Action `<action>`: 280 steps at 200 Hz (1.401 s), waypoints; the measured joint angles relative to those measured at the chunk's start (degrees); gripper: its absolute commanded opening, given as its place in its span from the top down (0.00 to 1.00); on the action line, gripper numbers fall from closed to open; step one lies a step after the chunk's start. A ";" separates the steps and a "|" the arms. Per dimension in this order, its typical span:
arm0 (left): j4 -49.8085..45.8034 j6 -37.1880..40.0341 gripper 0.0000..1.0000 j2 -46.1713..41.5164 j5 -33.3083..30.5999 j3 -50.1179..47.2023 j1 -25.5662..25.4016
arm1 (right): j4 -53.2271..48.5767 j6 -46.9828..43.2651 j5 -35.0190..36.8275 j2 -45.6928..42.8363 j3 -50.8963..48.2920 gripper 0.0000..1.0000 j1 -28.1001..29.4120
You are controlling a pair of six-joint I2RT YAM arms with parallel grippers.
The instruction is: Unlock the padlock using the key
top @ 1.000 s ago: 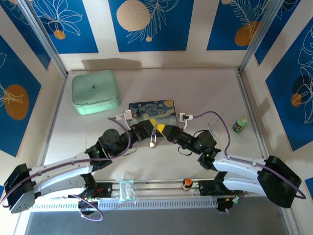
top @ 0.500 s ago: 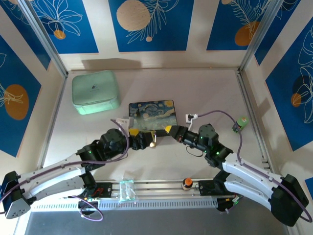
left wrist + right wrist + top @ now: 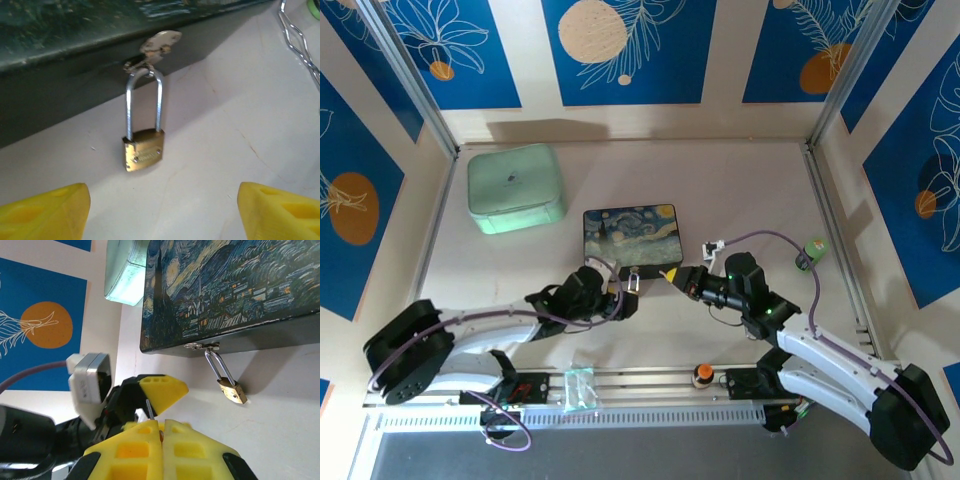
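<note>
**Padlock on the clasp, left fingers spread, right fingers clenched**

On the left wrist camera I saw the left gripper (image 3: 162,207) released, its two yellow fingertips (image 3: 50,205) standing wide apart. The padlock (image 3: 144,152) hung by its shackle, ahead of those fingers and between them. It sat somewhat nearer the left-hand tip and touched neither. Its shackle was hooked through the clasp (image 3: 160,42) on the front wall of the painted box (image 3: 60,45), beyond the fingertips.

On the right wrist camera the right gripper (image 3: 161,427) was clenched, finger against finger. The padlock hung ahead of those tips and off to their right, well apart. A thin metal sliver (image 3: 149,409) rose just above the closed tips. I could not tell whether it was the key, or whether the fingers pinched it.
</note>
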 measured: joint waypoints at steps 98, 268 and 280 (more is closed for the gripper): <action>11.04 0.72 0.39 12.48 3.13 0.87 2.54 | 0.15 0.22 0.09 -3.13 -3.41 1.00 0.37; 19.96 -4.85 0.79 21.59 5.09 3.72 2.16 | 0.72 0.92 1.33 -3.34 -6.47 1.00 0.76; 19.91 -5.40 0.83 21.62 4.85 3.80 1.99 | 0.83 1.20 1.55 -3.34 -7.21 1.00 0.85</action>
